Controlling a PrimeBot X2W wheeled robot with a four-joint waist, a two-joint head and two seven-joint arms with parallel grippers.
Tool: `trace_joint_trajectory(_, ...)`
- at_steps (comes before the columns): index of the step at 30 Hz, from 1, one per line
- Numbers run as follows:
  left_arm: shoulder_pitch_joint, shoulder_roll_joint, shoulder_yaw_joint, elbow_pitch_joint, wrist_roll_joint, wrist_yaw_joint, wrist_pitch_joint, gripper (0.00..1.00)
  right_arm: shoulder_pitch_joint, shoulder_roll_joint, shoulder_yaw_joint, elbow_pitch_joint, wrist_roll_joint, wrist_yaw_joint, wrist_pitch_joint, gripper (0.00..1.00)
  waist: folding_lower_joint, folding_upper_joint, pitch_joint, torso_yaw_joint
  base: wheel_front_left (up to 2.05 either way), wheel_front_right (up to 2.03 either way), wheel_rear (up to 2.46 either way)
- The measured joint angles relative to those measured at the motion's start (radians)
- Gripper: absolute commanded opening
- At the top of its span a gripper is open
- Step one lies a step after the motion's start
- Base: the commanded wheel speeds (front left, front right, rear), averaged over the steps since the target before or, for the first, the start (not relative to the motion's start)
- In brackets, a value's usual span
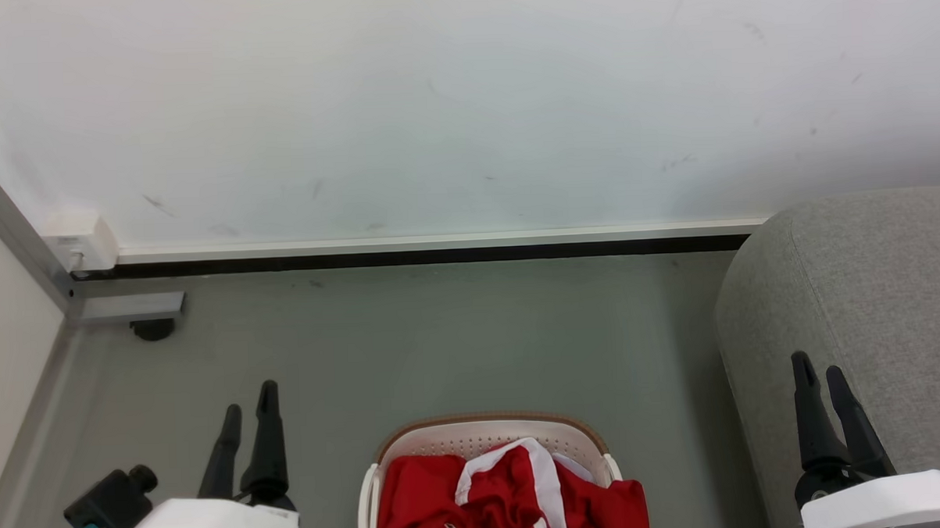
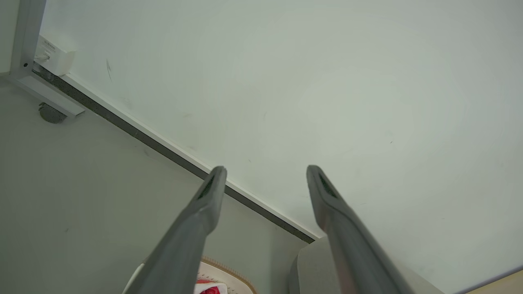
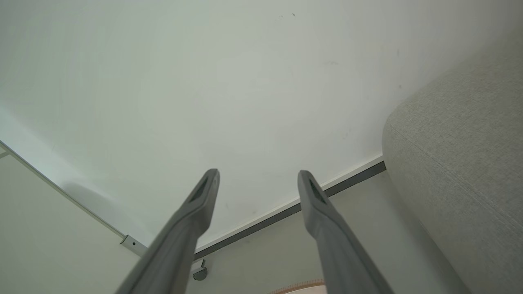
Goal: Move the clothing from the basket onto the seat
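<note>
Thin, crumpled red clothing (image 1: 509,497) with white trim lies in the perforated, brown-rimmed basket (image 1: 484,434), cut off below. The rounded woven-grey seat (image 1: 870,297) stands to the basket's right. The left end effector (image 1: 250,402) and right end effector (image 1: 818,367) flank the basket, fingers spread.

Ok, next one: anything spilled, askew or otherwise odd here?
Nothing serious. The clothing sits bunched in the basket, one red fold hanging over its right rim. The left gripper and right gripper are open and hold nothing. The wall carries faint scuff marks.
</note>
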Motion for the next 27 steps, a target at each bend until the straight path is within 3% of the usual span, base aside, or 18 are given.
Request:
trace_joint_trajectory(15, 0.001, 0.007, -0.043, 0.014, 0.225, 0.042, -0.045, 1.0, -0.01, 0.008, 0.003, 0.054, -0.264, 0.0, -0.042, 1.0, 0.0, 0.0, 0.001, -0.008, 0.0, 0.0, 0.0)
trace_joint_trajectory(27, 0.0, 0.008, -0.053, 0.029, 0.312, 0.029, -0.072, 1.0, -0.016, 0.015, 0.006, 0.059, -0.378, 0.0, -0.071, 1.0, 0.0, 0.0, 0.002, -0.014, 0.0, 0.0, 0.0)
